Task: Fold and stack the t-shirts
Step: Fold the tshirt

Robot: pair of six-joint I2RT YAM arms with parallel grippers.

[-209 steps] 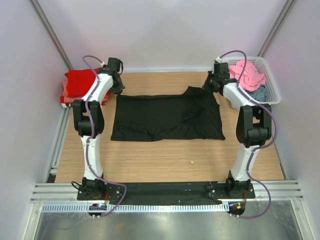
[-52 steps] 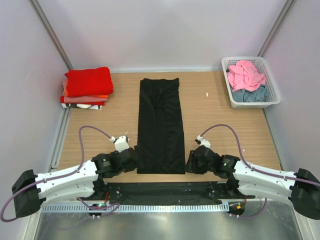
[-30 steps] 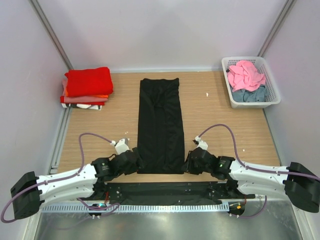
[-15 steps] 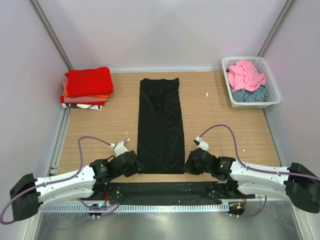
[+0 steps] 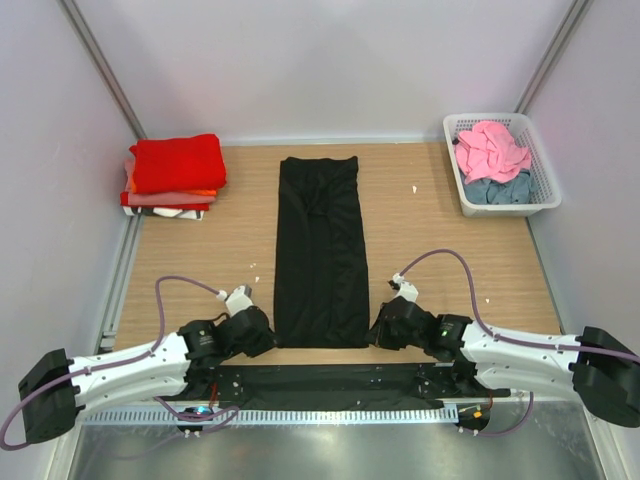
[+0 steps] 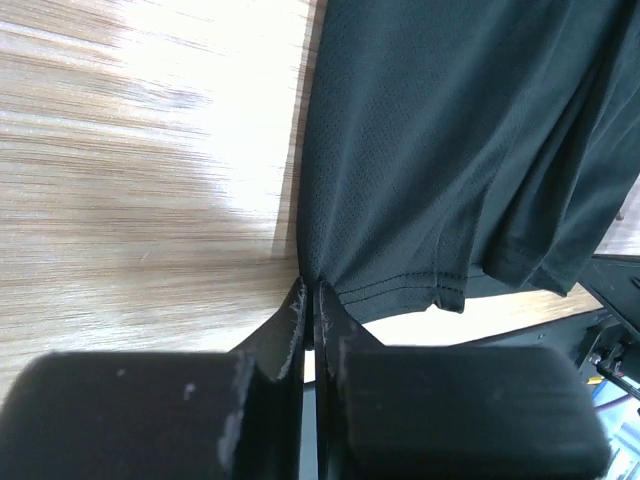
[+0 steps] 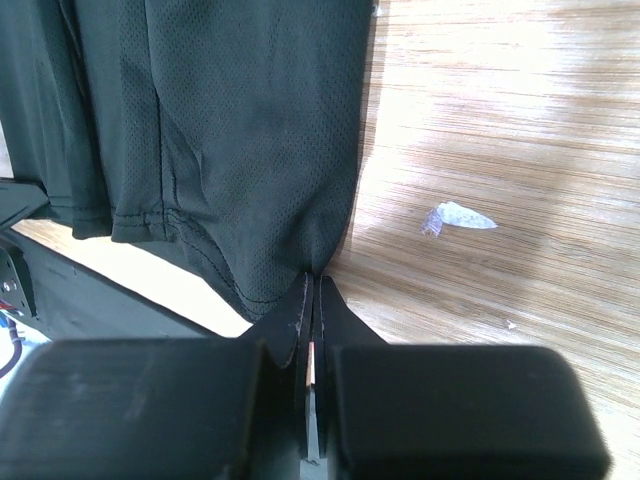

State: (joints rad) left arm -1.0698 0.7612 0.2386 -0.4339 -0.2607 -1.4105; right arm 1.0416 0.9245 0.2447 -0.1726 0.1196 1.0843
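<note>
A black t-shirt (image 5: 321,250) lies folded into a long narrow strip down the middle of the table. My left gripper (image 5: 268,338) is shut on the strip's near left corner (image 6: 322,262). My right gripper (image 5: 376,334) is shut on its near right corner (image 7: 318,255). Both arms reach in low from the sides along the near edge. Red, orange and white folded t-shirts (image 5: 176,173) sit stacked at the far left. Pink (image 5: 490,146) and grey-blue (image 5: 497,189) t-shirts lie crumpled in the basket.
A white lattice basket (image 5: 542,176) stands at the far right. A small white scrap (image 7: 455,217) lies on the wood near the right gripper, another (image 5: 415,189) further back. A black base plate (image 5: 320,384) runs along the near edge.
Both grippers have closed on the near corners of the black strip, the left one from wide open. The shirt itself has not moved.
</note>
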